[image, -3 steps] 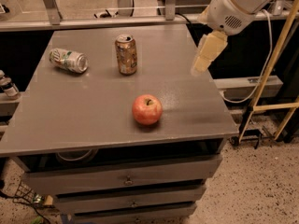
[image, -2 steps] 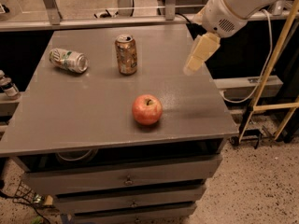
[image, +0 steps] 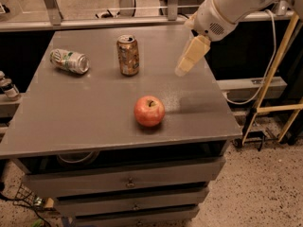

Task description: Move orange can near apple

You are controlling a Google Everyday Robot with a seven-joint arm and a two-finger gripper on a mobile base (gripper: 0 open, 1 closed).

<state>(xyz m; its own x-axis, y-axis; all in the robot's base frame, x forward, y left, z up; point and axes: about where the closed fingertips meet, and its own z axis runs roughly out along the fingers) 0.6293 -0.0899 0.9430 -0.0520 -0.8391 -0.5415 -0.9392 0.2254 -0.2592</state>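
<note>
The orange can (image: 128,55) stands upright on the grey table (image: 94,122), at the back middle. The apple (image: 149,110) sits in front of it and a little to the right, nearer the front edge, about two can heights away. My gripper (image: 184,66) hangs from the white arm that comes in from the upper right. It hovers above the table to the right of the can, about level with it, and holds nothing.
A white-and-green can (image: 70,61) lies on its side at the back left of the table. Drawers (image: 128,181) sit under the table top. A yellow frame (image: 279,93) and a cable stand to the right, and a small bottle (image: 7,86) is at the left edge.
My gripper has moved left over the table, closer to the orange can. The can, the apple and the lying can have not moved.
</note>
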